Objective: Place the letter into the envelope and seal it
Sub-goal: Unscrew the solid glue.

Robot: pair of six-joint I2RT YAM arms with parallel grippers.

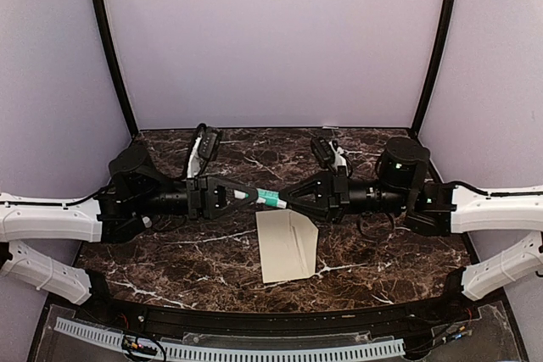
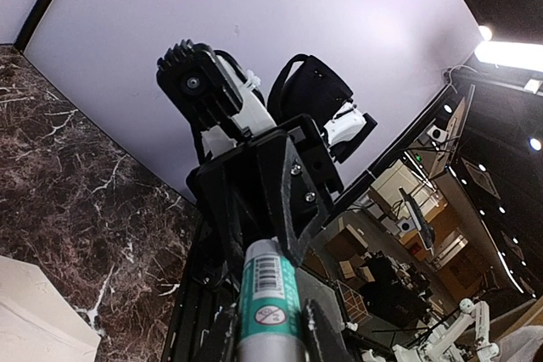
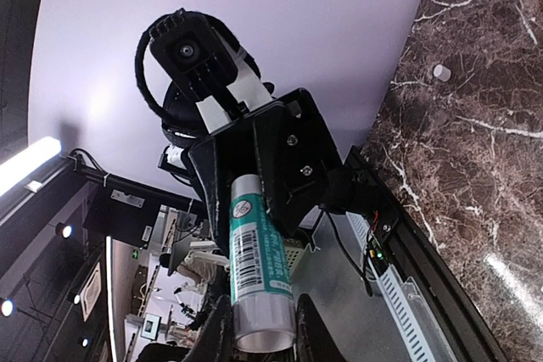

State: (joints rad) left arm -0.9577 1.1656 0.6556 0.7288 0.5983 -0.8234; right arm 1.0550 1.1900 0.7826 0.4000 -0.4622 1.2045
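A teal and white glue stick [image 1: 266, 198] hangs in the air between my two grippers, which face each other. My left gripper [image 1: 247, 196] is shut on one end and my right gripper [image 1: 285, 199] is shut on the other. In the left wrist view the stick [image 2: 270, 281] sits between my fingers [image 2: 318, 332]. In the right wrist view the stick [image 3: 257, 252] is also clamped, its pale end nearest. A cream envelope [image 1: 287, 245] lies flat on the table just below the stick, with a triangular fold on its right side. Its corner shows in the left wrist view [image 2: 34, 315]. I see no separate letter.
The table is dark marble [image 1: 187, 252] with purple walls behind and at the sides. A small white cap-like piece [image 3: 439, 72] lies on the marble; it seems to sit by the left arm [image 1: 146, 221]. A slotted white rail [image 1: 254, 349] runs along the near edge.
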